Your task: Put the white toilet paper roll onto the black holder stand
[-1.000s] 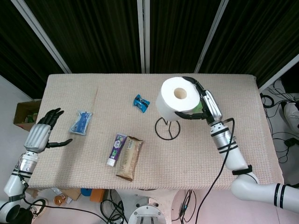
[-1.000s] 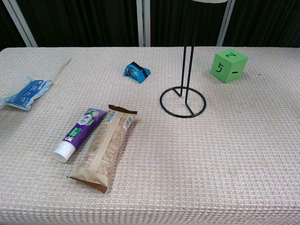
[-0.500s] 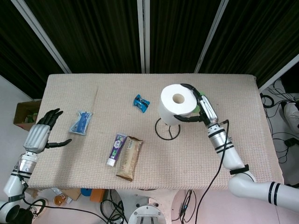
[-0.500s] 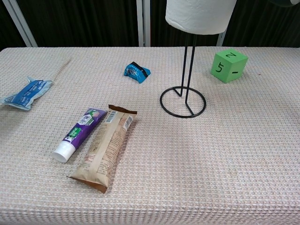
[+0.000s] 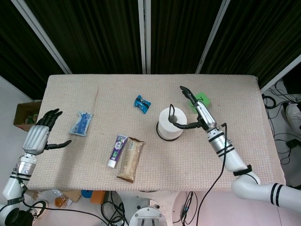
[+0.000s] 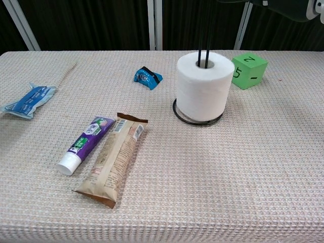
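Chest view: snack bar wrapper (image 6: pixel 114 158) and toothpaste tube (image 6: pixel 85 144) sit nearest me, untouched. Behind them the white toilet paper roll (image 6: pixel 203 92) sits upright on the black holder stand (image 6: pixel 204 55), rods poking through its core, bottom on the base ring. I judge placement done; only retreat left. Right robot hand (image 5: pixel 194 113) is released, fingers spread beside the roll. Left robot hand (image 5: pixel 41 135) is open, empty, at the table edge.

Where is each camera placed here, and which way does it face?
Head view: high above the near edge, looking down on the table; shows both arms, left hand and right hand.
Chest view: low at the near edge, facing across the table; only a bit of the right hand at the top.
Shared: toilet paper roll on the black holder stand, green cube, toothpaste.
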Tool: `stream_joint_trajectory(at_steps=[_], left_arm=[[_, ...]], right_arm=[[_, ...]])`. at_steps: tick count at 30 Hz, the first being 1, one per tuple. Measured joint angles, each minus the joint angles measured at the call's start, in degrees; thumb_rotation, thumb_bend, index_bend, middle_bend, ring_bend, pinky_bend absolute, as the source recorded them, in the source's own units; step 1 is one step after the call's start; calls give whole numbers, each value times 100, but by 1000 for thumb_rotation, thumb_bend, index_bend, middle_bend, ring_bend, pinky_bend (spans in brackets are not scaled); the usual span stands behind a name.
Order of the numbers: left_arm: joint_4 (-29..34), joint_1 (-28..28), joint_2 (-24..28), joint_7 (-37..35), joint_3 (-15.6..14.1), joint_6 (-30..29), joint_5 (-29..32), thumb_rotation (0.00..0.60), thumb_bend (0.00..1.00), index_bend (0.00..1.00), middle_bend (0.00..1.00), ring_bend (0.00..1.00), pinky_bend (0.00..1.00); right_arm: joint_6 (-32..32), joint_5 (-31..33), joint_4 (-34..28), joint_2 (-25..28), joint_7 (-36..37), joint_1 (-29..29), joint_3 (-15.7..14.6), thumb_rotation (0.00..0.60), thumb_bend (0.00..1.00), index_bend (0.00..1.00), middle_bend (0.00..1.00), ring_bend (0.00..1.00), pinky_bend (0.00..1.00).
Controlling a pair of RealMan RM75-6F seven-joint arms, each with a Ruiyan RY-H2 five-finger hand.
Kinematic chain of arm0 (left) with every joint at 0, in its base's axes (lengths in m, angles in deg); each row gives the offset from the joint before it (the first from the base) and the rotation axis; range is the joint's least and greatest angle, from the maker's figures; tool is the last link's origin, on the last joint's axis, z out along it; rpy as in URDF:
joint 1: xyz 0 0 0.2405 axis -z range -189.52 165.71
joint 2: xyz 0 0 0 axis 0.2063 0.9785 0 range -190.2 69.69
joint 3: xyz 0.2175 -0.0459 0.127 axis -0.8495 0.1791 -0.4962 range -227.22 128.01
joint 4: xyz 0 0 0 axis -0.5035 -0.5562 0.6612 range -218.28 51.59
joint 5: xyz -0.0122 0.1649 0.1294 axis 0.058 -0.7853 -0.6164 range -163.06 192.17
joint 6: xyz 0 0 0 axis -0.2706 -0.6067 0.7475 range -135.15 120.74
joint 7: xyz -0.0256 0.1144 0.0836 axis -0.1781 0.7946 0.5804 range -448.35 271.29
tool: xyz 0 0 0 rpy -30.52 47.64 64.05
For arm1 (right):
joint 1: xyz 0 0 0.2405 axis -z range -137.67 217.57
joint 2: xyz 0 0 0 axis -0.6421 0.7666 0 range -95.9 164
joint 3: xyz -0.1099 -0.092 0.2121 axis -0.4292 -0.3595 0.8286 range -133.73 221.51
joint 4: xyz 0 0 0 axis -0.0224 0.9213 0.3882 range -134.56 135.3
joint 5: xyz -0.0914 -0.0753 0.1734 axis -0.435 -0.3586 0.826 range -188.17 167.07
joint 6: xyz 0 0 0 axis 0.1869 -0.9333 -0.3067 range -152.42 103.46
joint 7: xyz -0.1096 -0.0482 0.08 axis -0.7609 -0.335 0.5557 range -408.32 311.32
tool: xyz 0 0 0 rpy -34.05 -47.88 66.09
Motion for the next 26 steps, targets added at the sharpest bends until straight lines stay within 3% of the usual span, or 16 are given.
stream_joint_trajectory(at_steps=[5, 8, 11, 16, 21, 26], left_arm=[[10, -15, 4, 9, 2, -25, 1, 200, 0, 69, 21, 32, 209], [11, -40, 27, 23, 2, -60, 4, 201, 0, 69, 21, 32, 209], [17, -72, 53, 87, -12, -97, -1, 199, 0, 69, 21, 32, 209], [80, -179, 111, 387, -100, -217, -54, 197, 0, 69, 21, 32, 209], [187, -479, 177, 764, -316, -511, -158, 200, 0, 70, 21, 32, 208], [203, -890, 201, 997, -600, -818, -252, 203, 0, 70, 21, 32, 208]], right_arm=[[-185, -303, -69, 123, -16, 134, -116, 600, 0, 0, 0, 0, 0], [-475, -726, -51, 225, -337, 298, -341, 600, 0, 0, 0, 0, 0], [-837, -1137, 26, 326, -1027, 530, -637, 600, 20, 0, 0, 0, 0], [-1631, -1617, 313, 404, -2927, 1170, -1194, 600, 43, 0, 0, 0, 0], [-2596, -1699, 941, 372, -4601, 2325, -1847, 600, 63, 0, 0, 0, 0], [-3181, -1511, 1923, 208, -4817, 3057, -2127, 600, 71, 0, 0, 0, 0]])
